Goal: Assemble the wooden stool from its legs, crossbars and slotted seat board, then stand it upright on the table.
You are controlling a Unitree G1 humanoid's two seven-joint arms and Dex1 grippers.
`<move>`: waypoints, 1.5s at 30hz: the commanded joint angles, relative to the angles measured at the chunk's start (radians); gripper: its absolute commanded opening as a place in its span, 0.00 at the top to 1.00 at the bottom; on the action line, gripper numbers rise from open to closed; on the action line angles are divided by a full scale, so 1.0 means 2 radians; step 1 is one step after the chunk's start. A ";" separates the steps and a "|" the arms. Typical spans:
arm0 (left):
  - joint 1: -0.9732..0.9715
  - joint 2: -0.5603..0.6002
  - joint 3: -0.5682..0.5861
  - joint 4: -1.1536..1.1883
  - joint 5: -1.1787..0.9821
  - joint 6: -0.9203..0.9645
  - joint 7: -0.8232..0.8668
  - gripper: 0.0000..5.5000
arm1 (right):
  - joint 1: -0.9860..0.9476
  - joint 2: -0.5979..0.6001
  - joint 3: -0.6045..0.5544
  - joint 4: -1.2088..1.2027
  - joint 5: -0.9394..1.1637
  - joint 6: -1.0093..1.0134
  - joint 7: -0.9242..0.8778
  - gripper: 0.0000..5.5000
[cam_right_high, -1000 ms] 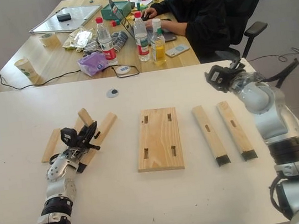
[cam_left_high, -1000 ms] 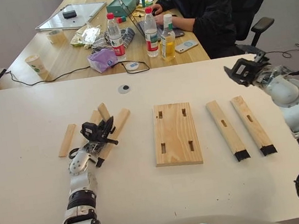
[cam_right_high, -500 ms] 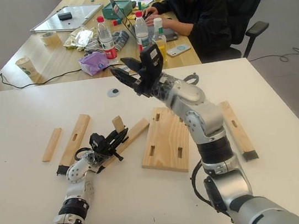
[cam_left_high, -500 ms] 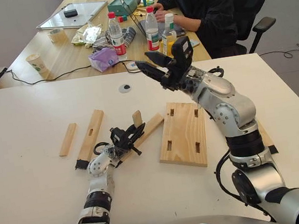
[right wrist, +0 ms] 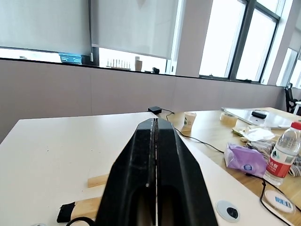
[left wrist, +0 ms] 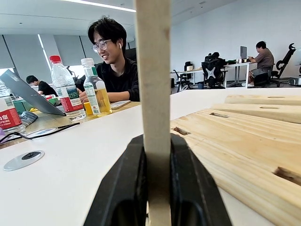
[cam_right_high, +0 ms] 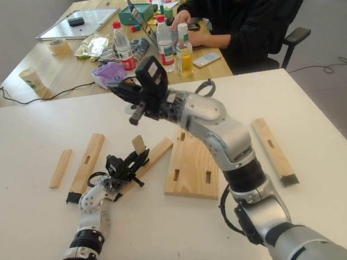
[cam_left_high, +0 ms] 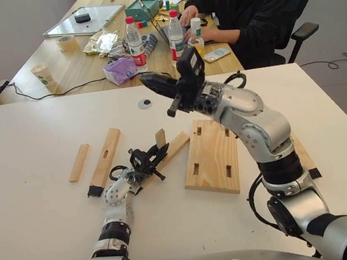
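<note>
My left gripper (cam_left_high: 152, 158) lies low on the white table (cam_left_high: 36, 214), shut on a short crossbar (cam_left_high: 159, 137) that stands upright; in the left wrist view the thin crossbar (left wrist: 153, 84) is pinched between the black fingers (left wrist: 124, 188). A leg (cam_left_high: 175, 148) lies slanted just behind it, touching the slotted seat board (cam_left_high: 213, 158). Above the board's far left corner my right gripper (cam_left_high: 149, 80) hovers shut and empty, its fingers (right wrist: 141, 155) pressed together. Farther left lie a black-tipped leg (cam_left_high: 104, 159) and a short crossbar (cam_left_high: 78, 162). Another leg (cam_right_high: 272, 150) lies right of the board.
A round grey grommet (cam_left_high: 144, 103) sits in the table at the back. Behind it a wooden desk (cam_left_high: 74, 69) carries bottles (cam_left_high: 134, 40), a paper cup (cam_left_high: 42, 75) and cables, with a person seated at it. The near part of the table is bare.
My right arm swung from the far right across to above the seat board, and its fingers went from open to shut. The left gripper carried the crossbar rightward toward the board, which now lies skewed.
</note>
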 commanded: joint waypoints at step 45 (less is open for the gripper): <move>0.103 0.015 -0.023 0.016 0.036 0.064 0.014 0.93 | 0.016 -0.091 0.137 0.155 -0.085 0.017 0.120 1.00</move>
